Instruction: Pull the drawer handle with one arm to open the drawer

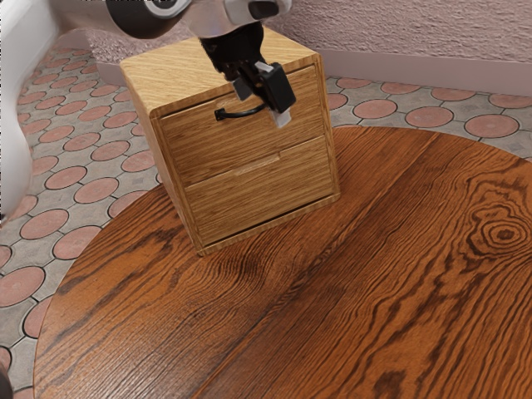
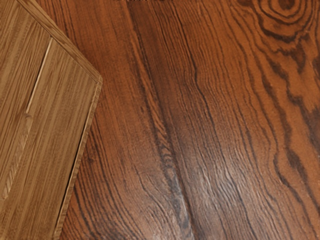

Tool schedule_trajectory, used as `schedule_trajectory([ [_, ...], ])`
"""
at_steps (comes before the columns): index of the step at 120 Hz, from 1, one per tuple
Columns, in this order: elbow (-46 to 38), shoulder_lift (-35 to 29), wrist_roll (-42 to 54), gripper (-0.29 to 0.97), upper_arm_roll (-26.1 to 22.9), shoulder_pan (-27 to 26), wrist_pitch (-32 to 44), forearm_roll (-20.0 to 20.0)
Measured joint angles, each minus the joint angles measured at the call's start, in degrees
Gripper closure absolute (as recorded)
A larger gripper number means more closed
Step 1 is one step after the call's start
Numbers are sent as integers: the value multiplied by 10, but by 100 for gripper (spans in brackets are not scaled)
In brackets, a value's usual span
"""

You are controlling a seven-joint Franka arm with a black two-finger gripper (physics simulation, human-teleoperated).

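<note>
1. Exterior view: the black drawer handle (image 1: 239,111) is seen on the upper drawer (image 1: 249,143). It is a thin bar lying lengthwise across the drawer front, sagging a little in the middle.
2. The gripper (image 1: 281,112) is lowered from above onto the bar's end. Nearly the whole handle stretches away from it toward the exterior view's left, and only the near end is met.
3. Whether the gripper is apart or clamped on the bar cannot be told, because its tip is seen as one dark block with a pale end overlapping the handle.
4. The upper drawer front is judged shut or barely started. No clear gap is shown around it, and it sits about level with the lower drawer (image 1: 266,193) just beneath the gripper.
5. The coming move is judged to turn on one relation: the bar's long axis runs sideways from the gripper, so the pull has to go straight out from the drawer front, across that axis. An off-centre hold may let the bar slip.
6. Only the one arm is present. The cabinet (image 1: 199,71) is stood on a round wooden table (image 1: 382,283), whose bare surface lies out in front of the gripper, over a tiled floor (image 1: 75,170).
</note>
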State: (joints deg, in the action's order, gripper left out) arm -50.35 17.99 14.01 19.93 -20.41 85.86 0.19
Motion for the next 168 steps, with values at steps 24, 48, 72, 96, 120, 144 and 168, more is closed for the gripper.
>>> schedule_trajectory([
  [24, -2, 15, -77, 0, 3, 20, 49, 21],
  [48, -34, 21, -82, 0, -11, -14, 79, 64],
  [72, -42, -9, -69, 0, -32, -45, 53, 114],
  [96, -40, -17, -51, 0, -43, -47, -25, 114],
  [120, -17, 50, -1, 0, -45, 18, 49, 136],
  [144, -11, 74, 82, 0, -51, 43, 135, 130],
  [168, 14, 84, 144, 0, -76, 39, 200, 126],
])
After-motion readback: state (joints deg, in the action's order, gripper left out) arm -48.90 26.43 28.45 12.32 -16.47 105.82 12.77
